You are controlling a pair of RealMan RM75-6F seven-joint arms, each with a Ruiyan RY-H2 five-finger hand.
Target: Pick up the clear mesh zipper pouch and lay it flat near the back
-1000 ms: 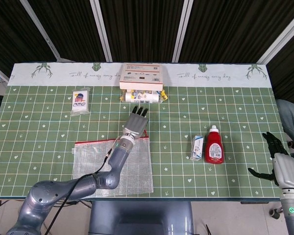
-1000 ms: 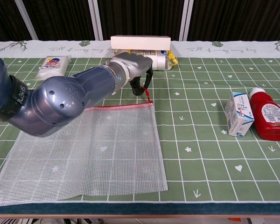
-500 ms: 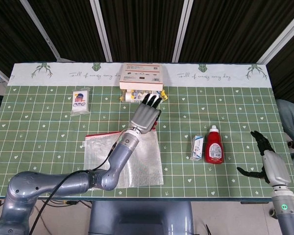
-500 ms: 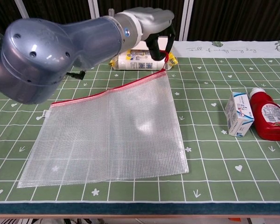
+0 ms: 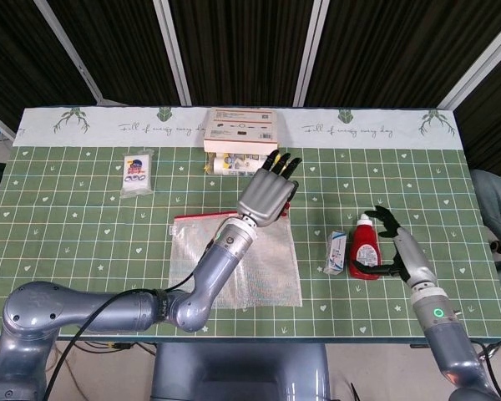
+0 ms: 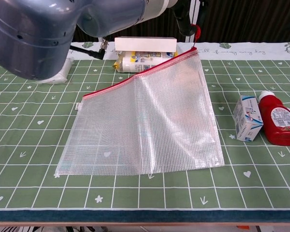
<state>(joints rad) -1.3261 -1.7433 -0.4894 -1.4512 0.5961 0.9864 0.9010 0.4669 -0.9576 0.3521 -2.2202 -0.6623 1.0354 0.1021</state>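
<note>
- The clear mesh zipper pouch with a red zip edge (image 6: 145, 125) lies across the middle of the chest view. Its upper right corner is lifted off the counter, while its lower edge rests on the green grid-patterned cloth (image 6: 261, 193). Nothing can be made out inside it; the cloth's grid shows through the mesh.
- The left hand (image 5: 267, 196), grey with dark fingertips, sits at the centre of the head view, over the pouch's raised corner. In the chest view, dark fingers (image 6: 187, 24) at the top edge pinch the red zipper pull; most of the hand is cut off by the frame there.
- The right hand (image 5: 390, 242) shows at the right of the head view, just beside the red squeeze bottle with a white cap (image 5: 365, 248). Its fingers are spread and curve towards the bottle; whether they touch it cannot be told. It holds nothing.
- A small white and blue carton (image 5: 336, 251) stands just left of the bottle, near it.
- At the upper middle, a flat white and orange box (image 5: 240, 129) rests on top of a yellow and white packet (image 6: 135, 62). The packet is partly hidden beneath the box.
- A small white packet with a dark printed label (image 5: 137, 173) lies at the upper left of the head view. In the chest view the left arm mostly covers it.
</note>
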